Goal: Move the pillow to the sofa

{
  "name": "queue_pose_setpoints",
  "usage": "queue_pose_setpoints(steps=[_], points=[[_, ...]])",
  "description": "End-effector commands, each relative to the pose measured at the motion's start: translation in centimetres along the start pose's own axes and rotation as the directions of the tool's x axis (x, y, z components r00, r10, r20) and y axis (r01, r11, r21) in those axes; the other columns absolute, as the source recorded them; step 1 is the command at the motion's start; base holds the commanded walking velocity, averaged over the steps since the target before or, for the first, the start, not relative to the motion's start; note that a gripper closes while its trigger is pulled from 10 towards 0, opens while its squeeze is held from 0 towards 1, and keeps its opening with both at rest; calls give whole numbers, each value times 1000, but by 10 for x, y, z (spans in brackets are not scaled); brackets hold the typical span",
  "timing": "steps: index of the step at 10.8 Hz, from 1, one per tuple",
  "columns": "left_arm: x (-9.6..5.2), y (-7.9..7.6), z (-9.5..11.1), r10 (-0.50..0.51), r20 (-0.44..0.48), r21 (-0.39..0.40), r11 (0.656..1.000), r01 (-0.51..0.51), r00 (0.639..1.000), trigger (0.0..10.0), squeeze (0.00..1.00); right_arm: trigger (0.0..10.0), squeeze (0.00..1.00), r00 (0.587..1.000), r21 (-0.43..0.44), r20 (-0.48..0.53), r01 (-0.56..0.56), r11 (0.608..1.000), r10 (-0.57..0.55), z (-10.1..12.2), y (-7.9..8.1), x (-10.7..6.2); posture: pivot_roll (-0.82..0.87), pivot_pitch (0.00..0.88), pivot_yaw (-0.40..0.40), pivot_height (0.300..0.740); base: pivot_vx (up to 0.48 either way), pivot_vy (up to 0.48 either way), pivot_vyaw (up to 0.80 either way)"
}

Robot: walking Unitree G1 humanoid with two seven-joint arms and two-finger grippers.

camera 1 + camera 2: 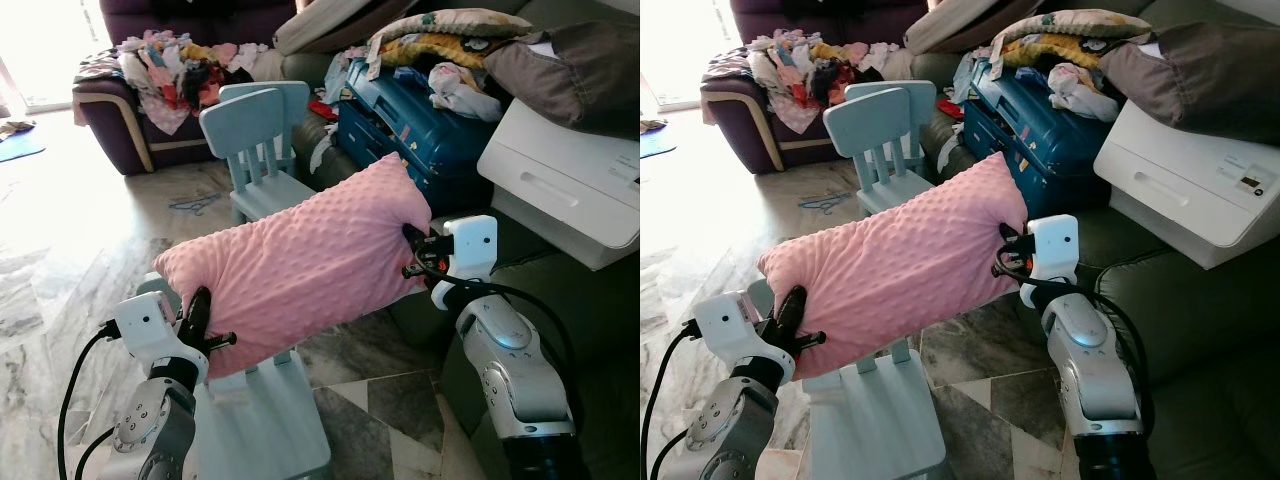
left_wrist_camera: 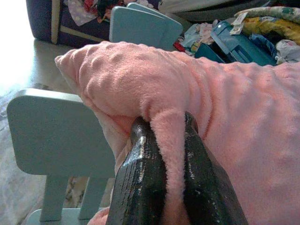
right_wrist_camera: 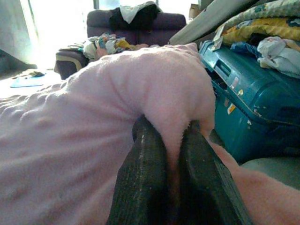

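A pink dotted pillow (image 1: 300, 262) hangs in the air between my two arms, above a small light-blue chair (image 1: 262, 425). My left gripper (image 1: 205, 322) is shut on the pillow's near left corner, a fold of pink plush (image 2: 166, 140) pinched between its black fingers (image 2: 140, 173). My right gripper (image 1: 412, 248) is shut on the pillow's right end, its fingers (image 3: 140, 173) squeezing the fabric (image 3: 154, 89). A dark green sofa (image 1: 590, 340) lies to my right.
A second light-blue chair (image 1: 258, 150) stands beyond the pillow. A blue suitcase (image 1: 420, 130) heaped with bedding and a white box (image 1: 560, 180) sit on the green sofa. A purple sofa (image 1: 130, 120) covered in clothes stands at the back left. Marble floor (image 1: 70, 250) lies to the left.
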State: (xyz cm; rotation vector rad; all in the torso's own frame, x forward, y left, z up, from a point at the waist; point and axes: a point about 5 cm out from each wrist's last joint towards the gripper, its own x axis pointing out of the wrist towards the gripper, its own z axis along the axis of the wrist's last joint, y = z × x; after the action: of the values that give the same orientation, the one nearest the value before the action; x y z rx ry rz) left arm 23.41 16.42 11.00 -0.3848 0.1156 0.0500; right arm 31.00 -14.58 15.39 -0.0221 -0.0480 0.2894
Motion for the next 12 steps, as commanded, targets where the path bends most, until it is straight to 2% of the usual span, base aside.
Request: queue_pose_setpoints(steps=[1,6,12], points=[[1,-4,3,-25,11,-8,1000,25,1000,10000,0,0,0,999,-8,40,2,1000,-2,12,-1,3,-195,4,18,740,0,0,-800],[1,-6,3,-47,9,-19,999,47,999,10000,0,0,0,999,-5,35,4,1000,-4,11,-1,3,-198,6,20,740,0,0,-800],[2,-3,2,-29,0,-39,999,29,1000,10000,0,0,0,1000,-2,28,7,1000,-7,11,-2,4,-198,6,19,740,0,0,-800]])
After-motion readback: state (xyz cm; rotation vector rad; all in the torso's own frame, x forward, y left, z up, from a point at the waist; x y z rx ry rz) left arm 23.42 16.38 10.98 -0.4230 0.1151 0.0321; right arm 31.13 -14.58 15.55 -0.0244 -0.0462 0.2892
